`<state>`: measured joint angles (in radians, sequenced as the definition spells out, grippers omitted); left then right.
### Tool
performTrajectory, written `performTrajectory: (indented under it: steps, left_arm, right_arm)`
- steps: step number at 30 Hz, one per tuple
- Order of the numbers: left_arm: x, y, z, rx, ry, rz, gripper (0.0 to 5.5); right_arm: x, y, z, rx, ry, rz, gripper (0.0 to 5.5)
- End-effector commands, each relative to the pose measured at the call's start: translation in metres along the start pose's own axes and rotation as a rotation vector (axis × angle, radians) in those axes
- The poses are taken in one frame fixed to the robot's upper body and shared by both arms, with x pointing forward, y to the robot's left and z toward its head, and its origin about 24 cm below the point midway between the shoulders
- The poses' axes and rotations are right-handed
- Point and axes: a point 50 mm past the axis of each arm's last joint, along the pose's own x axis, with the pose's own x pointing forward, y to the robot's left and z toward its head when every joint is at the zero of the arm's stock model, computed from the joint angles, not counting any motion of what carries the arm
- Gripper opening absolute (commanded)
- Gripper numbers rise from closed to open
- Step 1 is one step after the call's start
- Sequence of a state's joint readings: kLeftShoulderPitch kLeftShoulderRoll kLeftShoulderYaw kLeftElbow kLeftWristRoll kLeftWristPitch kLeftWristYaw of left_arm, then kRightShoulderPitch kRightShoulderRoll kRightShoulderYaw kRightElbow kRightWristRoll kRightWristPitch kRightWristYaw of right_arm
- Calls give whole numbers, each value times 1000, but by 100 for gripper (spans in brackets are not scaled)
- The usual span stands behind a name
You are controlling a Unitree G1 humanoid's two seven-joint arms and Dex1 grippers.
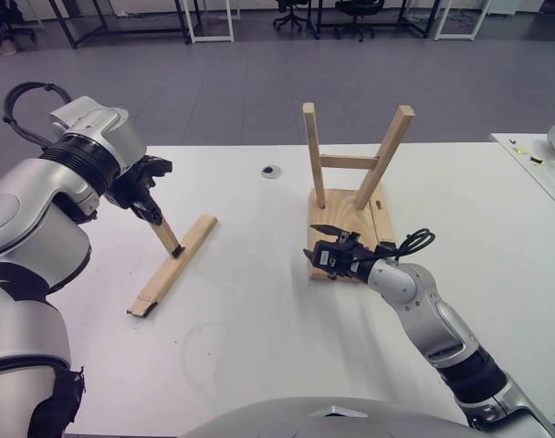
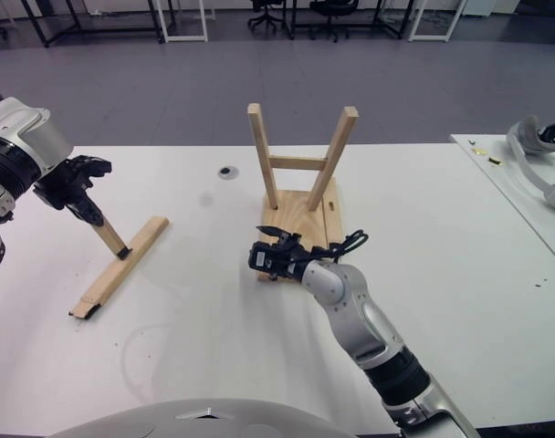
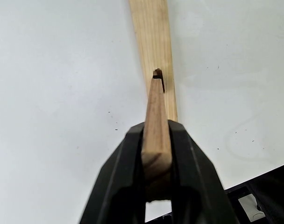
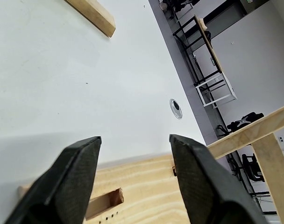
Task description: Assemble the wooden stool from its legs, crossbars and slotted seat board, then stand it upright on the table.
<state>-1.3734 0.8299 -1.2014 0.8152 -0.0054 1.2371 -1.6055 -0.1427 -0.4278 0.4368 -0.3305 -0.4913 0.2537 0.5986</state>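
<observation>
You're on the second leg pair. Your left claw (image 1: 148, 206) pinches a crossbar (image 1: 166, 235) whose lower end meets a loose leg (image 1: 172, 266) lying at the frame's left. Your right claw (image 1: 310, 241), spread, hovers at the seat board (image 1: 337, 219) mid-frame, where upright legs (image 1: 312, 155) stand. Next, I'd judge, seat that joint squarely. The worktop (image 1: 259, 347) is white; grey floor (image 1: 214, 82) and chairs (image 1: 355, 11) run along the top.

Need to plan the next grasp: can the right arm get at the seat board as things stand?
Probably yes: the open right pincer sits at the near edge of the seat board, with nothing between them.
</observation>
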Motion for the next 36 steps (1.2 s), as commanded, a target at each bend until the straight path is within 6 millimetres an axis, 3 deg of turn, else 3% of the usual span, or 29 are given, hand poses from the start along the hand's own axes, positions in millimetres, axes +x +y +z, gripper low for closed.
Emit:
performTrajectory:
  steps: [1,6,36]
  left_arm:
    - [8,4,-6,-53,16,3,41]
    - [9,1,-4,-99,4,-2,41]
    - [-10,-11,22,9,-87,38,41]
  right_arm:
    - [-2,1,0,-6,12,-3,273]
    - [-1,-1,-1,-6,16,-5,273]
    - [4,-8,-7,-21,31,-3,273]
